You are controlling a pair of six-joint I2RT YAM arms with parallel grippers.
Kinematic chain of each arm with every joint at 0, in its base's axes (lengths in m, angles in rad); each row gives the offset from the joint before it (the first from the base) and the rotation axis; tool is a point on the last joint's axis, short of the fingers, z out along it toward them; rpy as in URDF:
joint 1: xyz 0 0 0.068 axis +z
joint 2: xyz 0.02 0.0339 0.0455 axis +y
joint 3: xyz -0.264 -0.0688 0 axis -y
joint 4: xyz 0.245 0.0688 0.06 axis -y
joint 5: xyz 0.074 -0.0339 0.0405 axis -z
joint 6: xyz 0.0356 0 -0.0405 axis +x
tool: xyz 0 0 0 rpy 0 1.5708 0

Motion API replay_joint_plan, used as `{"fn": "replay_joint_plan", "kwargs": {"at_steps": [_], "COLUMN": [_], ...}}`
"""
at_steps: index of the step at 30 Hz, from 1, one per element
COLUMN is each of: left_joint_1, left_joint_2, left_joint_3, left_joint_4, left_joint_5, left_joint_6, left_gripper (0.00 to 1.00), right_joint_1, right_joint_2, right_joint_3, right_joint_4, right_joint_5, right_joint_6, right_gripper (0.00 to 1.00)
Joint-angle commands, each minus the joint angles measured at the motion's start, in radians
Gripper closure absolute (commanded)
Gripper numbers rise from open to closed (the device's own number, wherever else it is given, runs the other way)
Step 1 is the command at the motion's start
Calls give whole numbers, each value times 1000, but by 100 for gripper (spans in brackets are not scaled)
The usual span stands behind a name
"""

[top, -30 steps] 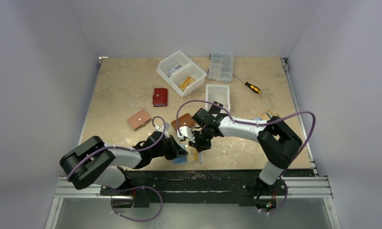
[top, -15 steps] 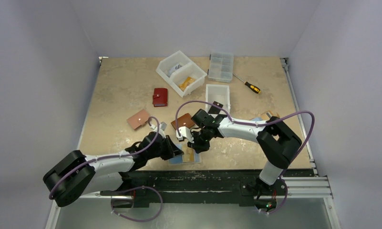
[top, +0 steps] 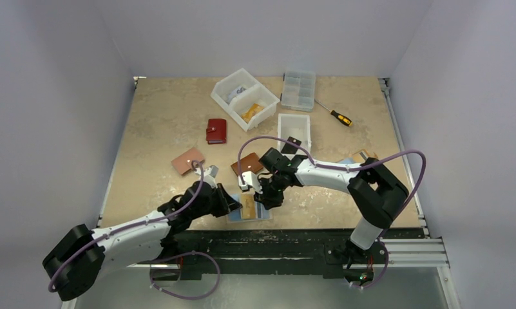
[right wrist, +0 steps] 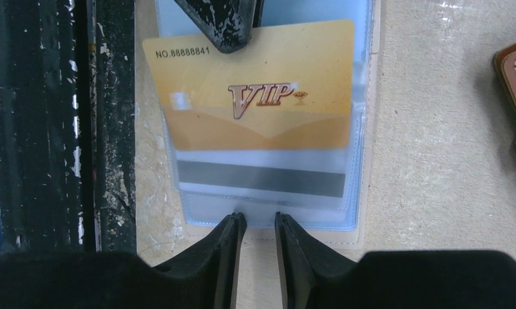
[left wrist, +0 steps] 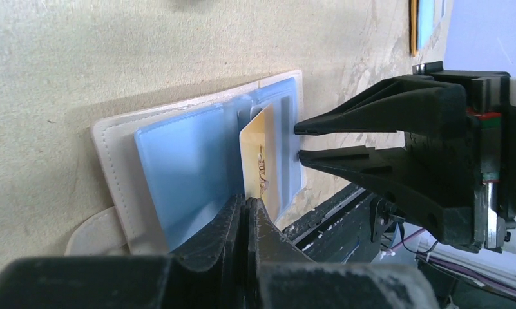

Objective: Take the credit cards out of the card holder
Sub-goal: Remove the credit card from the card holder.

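Note:
The card holder [top: 263, 213] lies open at the table's near edge, cream leather with blue plastic sleeves [left wrist: 178, 164]. My left gripper [left wrist: 247, 201] is shut on the corner of a gold VIP credit card [right wrist: 255, 96], which sticks about halfway out of its sleeve to the left. In the top view the gold card [top: 247, 206] shows between both grippers. A second card with a grey stripe [right wrist: 261, 178] sits inside the sleeve below it. My right gripper [right wrist: 260, 219] stands slightly open at the holder's right edge, its tips on the sleeve rim [right wrist: 268, 215] with nothing between them.
A brown wallet [top: 247, 166] lies just behind the right gripper, a tan one [top: 187, 161] and a red one [top: 216, 131] farther left. White bins [top: 245, 98], a compartment box [top: 299, 89], a small tray [top: 294, 131] and a screwdriver [top: 335, 114] sit at the back. The black rail [right wrist: 107, 129] borders the holder.
The left arm has drawn back to the left, sliding the gold card further out of its sleeve. The right gripper has opened a little from shut.

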Motion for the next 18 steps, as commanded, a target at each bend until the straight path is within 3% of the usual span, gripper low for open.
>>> {"fn": "replay_joint_plan", "kwargs": {"at_steps": [1, 10, 18], "left_joint_1": [-3, -3, -3], "left_joint_2": [-70, -125, -83], "left_joint_3": [4, 52, 89], "left_joint_4": [-77, -154, -88], "left_joint_5": [-41, -40, 6], "left_joint_6": [75, 164, 229], "left_gripper": [100, 100, 100], "right_joint_1": [-18, -99, -204], "right_joint_2": [-28, -109, -173], "right_joint_3": [-13, 15, 48], "right_joint_4": [-15, -122, -218], "right_joint_5": [-43, -198, -393], "right_joint_6": [-22, -118, -209], "right_gripper": [64, 49, 42]}}
